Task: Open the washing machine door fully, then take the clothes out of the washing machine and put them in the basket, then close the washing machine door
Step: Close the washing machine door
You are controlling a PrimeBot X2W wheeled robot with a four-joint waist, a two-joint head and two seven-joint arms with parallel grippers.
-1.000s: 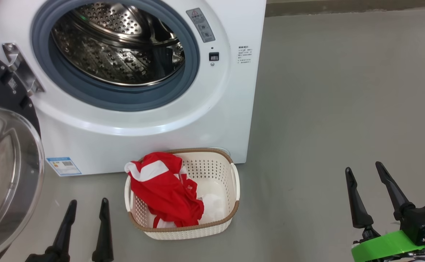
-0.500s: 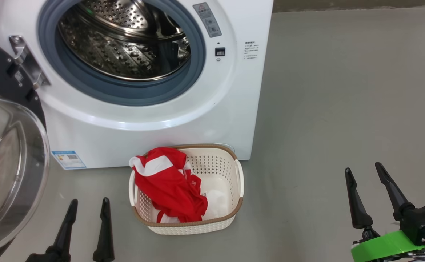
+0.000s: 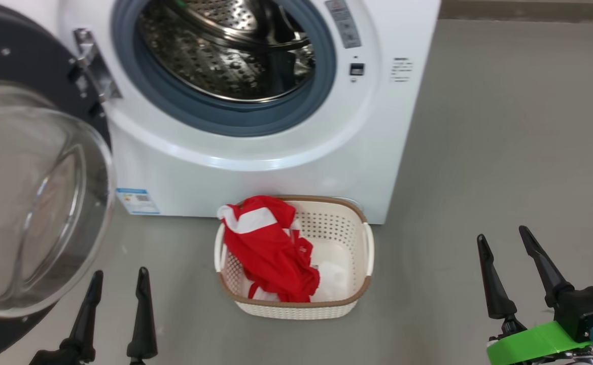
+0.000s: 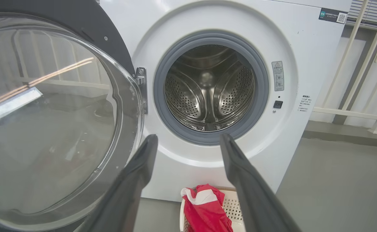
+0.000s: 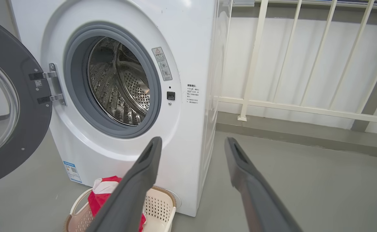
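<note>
Head view: we see the washing machine (image 3: 276, 167) with the washing machine door (image 3: 37, 203) swung wide open on its left, glass bowl towards us. The basket (image 3: 369, 248) stands on the grey floor (image 3: 479, 152) right in front of the machine; we can't tell if they touch. The clothes (image 3: 271, 248) lie in the basket's left half, one fold over the rear-left rim. Low left, the left gripper (image 3: 120, 272) has its fingers apart, clear of everything. Low right, the right gripper (image 3: 501, 233) is spread likewise, green tape (image 3: 539, 342) at its base.

Left wrist view: our fingers frame the steel drum (image 4: 207, 90). Door glass just to their left, clothes and basket at bottom edge.

Right wrist view: fingers spread, machine seen at an angle, white railing (image 5: 304, 109) to the right. Basket with clothes low left.
</note>
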